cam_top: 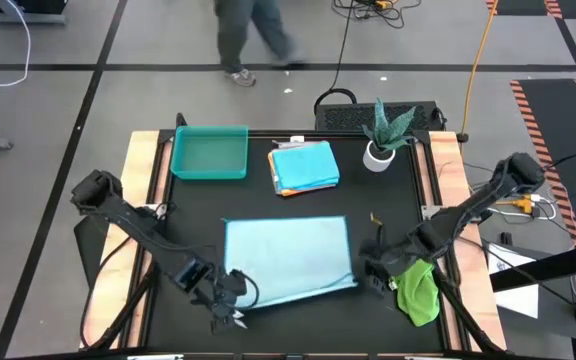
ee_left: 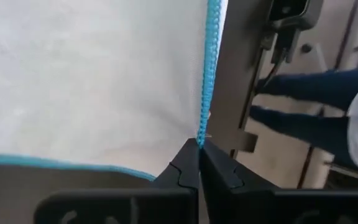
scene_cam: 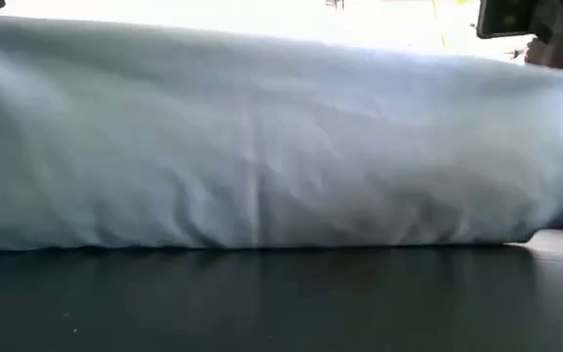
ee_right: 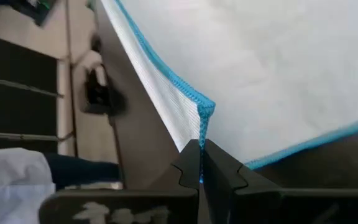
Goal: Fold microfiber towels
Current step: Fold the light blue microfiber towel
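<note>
Overhead layout: a pale blue towel [cam_top: 288,260] is spread with its near edge held up off the black bench [cam_top: 388,200], just below centre. The left gripper [cam_top: 230,287] sits at the towel's 8 o'clock corner, jaws pressed together on the blue-stitched hem; the left wrist view shows the corner pinched between the closed fingers [ee_left: 185,171]. The right gripper [cam_top: 371,268] meets the towel's 4 o'clock corner, likewise clamped shut on the hem, with the stitched corner caught at its fingertips [ee_right: 219,171]. At 12 o'clock from this towel rests a stack of folded towels [cam_top: 304,166], bright blue on top with a yellow-orange edge showing beneath. A teal tray [cam_top: 209,152] lies at 10 o'clock, a potted plant [cam_top: 383,135] at 1 o'clock. A green towel [cam_top: 418,290] lies crumpled at 4 o'clock by the bench edge. In the low view the pale cloth fills the frame. A person's legs [cam_top: 253,40] show on the floor beyond the bench.
</note>
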